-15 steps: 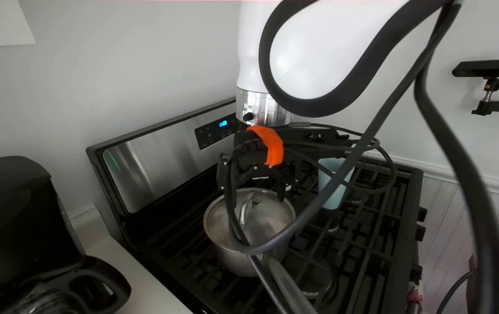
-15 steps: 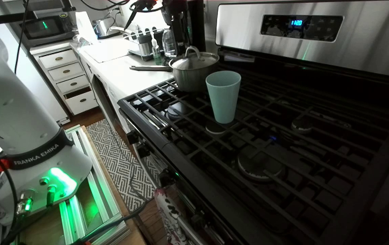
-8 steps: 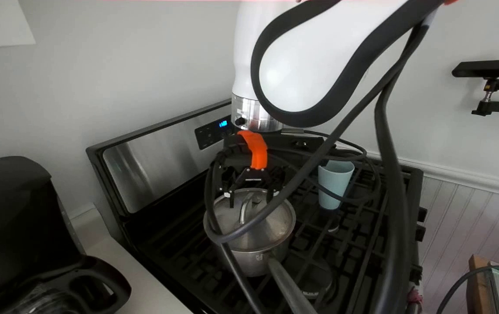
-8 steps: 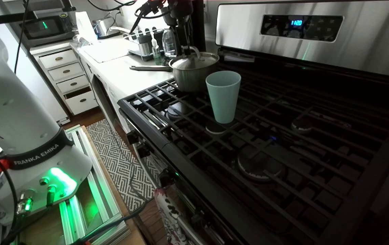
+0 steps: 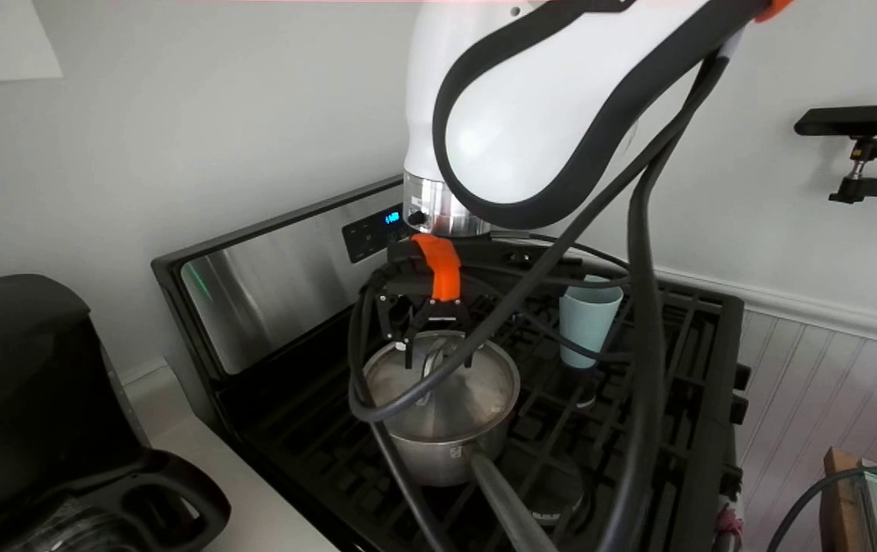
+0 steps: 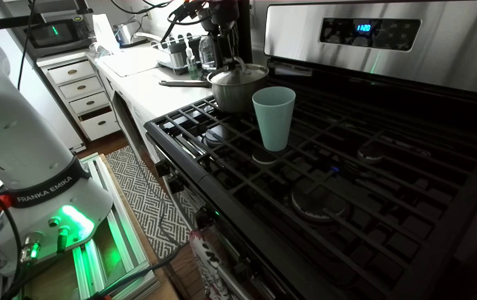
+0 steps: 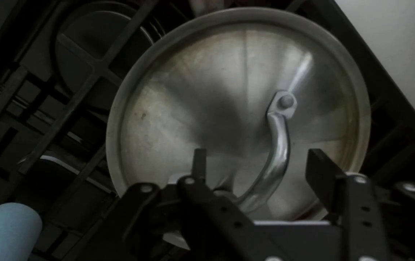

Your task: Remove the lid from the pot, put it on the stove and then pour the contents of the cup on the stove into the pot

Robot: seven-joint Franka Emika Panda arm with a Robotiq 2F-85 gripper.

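Pot (image 5: 442, 468): steel, upright on the grates (image 7: 98, 68) of the stove (image 6: 205, 183), covered by the lid (image 7: 229, 119); its inside is hidden.
Lid: seated over the pot's mouth, an arched metal handle (image 7: 283, 145) on top.
Jaws: apart, one on each side of the lid's handle, with a gap to it on both sides in the wrist view; nothing is clamped.
Cup (image 6: 274, 118): pale blue, upright on the grates, near the pot but not touching it; the mouth faces up, the bottom is out of sight, so what it holds cannot be told.
Carafe (image 5: 86, 525): in the coffee maker (image 5: 17, 368), partly out of view; contents too dim to tell.
Edges: the pot stands near the stove edge that meets the white table (image 6: 155, 92); its long handle (image 6: 184, 83) shows against the table in an exterior view, and whether it overhangs cannot be told.
Room: bars of grate lie between cup and pot; a thick cable (image 5: 647, 322) loops across the pot in an exterior view, touching or apart cannot be told.
Counts: one pot, one lid, one cup; four burners (image 6: 309, 204) showing in an exterior view; four white drawers (image 6: 71, 81), the lowest ajar.
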